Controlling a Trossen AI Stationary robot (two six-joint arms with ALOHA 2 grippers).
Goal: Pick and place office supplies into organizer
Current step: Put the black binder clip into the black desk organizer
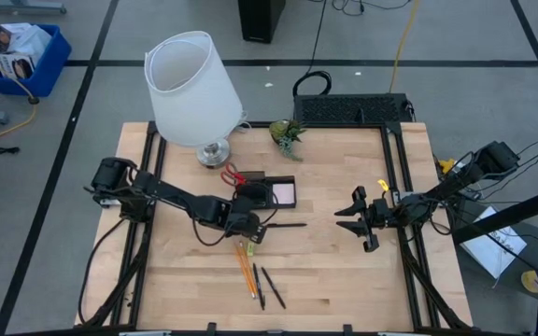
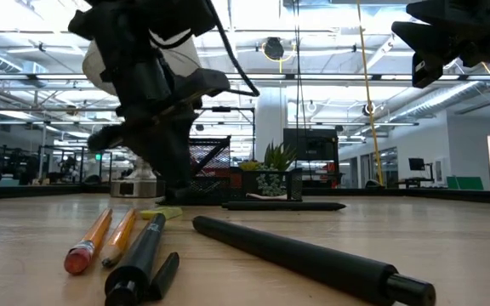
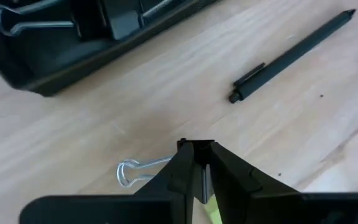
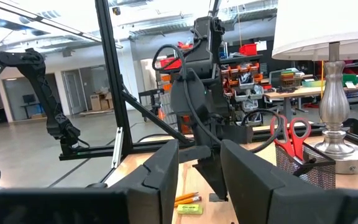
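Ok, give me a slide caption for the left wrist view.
Left gripper shut on a binder clip on the wooden table, between the black organizer and a black pen.

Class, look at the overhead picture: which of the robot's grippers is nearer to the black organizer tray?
The left. The left gripper sits just in front of the organizer, beside its near edge; the right gripper hangs well off to its right.

Overhead and table-level views, both on the pencils [image 1: 246, 264]; left wrist view close, right one wide, facing the left arm.
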